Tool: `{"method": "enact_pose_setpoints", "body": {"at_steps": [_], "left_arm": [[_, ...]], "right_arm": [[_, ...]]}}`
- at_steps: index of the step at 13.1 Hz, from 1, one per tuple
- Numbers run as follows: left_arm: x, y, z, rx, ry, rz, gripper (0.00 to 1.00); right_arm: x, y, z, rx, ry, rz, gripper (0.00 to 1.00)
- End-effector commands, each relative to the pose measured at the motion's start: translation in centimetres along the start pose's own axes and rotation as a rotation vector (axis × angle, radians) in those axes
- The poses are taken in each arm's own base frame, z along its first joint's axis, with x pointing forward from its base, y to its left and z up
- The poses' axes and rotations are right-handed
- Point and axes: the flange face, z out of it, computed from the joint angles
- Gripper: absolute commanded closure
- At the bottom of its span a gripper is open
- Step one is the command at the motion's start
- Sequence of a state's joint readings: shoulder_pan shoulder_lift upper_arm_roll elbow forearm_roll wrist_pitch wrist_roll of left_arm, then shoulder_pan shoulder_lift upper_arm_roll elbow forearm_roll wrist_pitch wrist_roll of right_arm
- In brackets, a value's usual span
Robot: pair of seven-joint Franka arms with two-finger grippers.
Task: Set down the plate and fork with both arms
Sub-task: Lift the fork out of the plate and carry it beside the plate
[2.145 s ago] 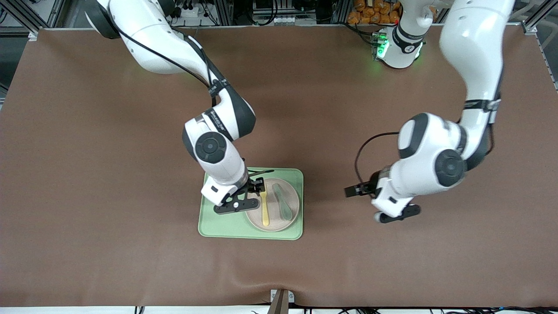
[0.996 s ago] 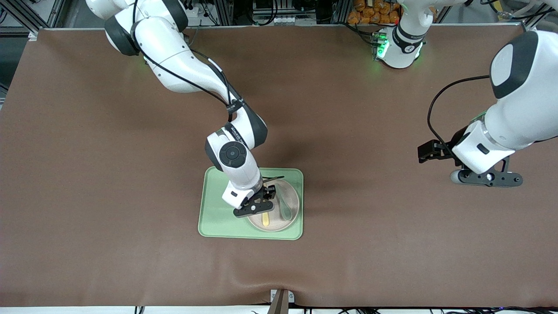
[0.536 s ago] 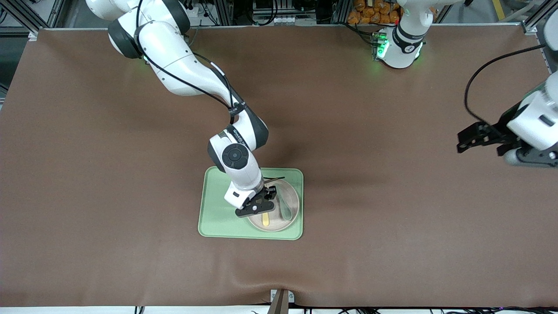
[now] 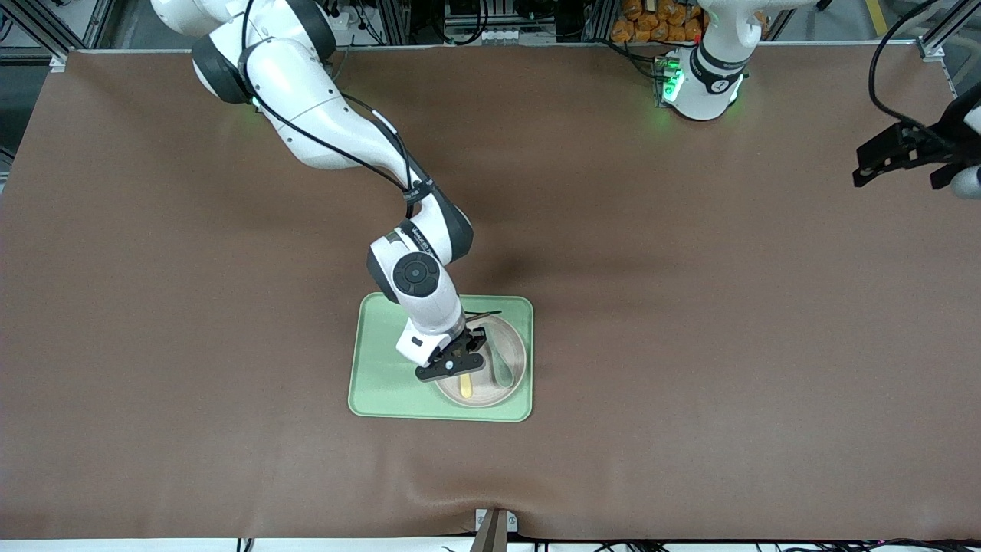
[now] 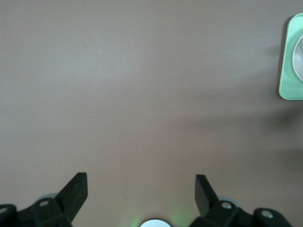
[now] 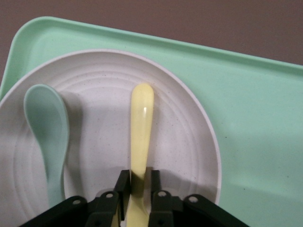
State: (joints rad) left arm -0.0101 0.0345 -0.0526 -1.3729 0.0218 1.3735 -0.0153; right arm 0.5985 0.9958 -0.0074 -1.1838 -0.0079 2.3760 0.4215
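The pale-yellow fork (image 6: pixel 141 123) lies on the round beige-white plate (image 6: pixel 189 142), which sits on the light-green tray. My right gripper (image 6: pixel 137 182) is down on the plate with its two fingers closing on either side of the fork's handle. In the front view the same gripper (image 4: pixel 460 366) covers most of the fork (image 4: pixel 467 386), and only the handle end shows on the plate (image 4: pixel 515 360). My left gripper (image 5: pixel 142 182) hangs open and empty over bare table at the left arm's end.
A grey-green spoon (image 6: pixel 47 127) lies on the plate beside the fork. The tray (image 4: pixel 383 376) has bare room on the side toward the right arm's end. Brown mat (image 4: pixel 690 345) covers the whole table.
The right gripper's fingers are closing in on the fork's handle. The left arm has swung away from the tray toward its own end of the table, still open.
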Motion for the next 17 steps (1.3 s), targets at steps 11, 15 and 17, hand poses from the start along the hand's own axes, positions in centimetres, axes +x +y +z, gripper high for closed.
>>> {"method": "enact_pose_setpoints", "body": {"at_steps": [11, 15, 17], "left_arm": [[-1.9, -3.9, -0.8, -0.032, -0.016, 0.12, 0.0], [-1.5, -3.7, -0.4, -0.06, -0.008, 0.124, 0.0], [-1.1, -3.6, -0.2, -0.067, 0.005, 0.126, 0.0]], "right_arm": [[5.0, 10.6, -8.0, 0.052, -0.112, 0.245, 1.0], [4.1, 13.8, -5.6, 0.101, -0.145, 0.268, 1.0], [3.6, 14.6, -4.8, 0.088, -0.159, 0.266, 1.0]]}}
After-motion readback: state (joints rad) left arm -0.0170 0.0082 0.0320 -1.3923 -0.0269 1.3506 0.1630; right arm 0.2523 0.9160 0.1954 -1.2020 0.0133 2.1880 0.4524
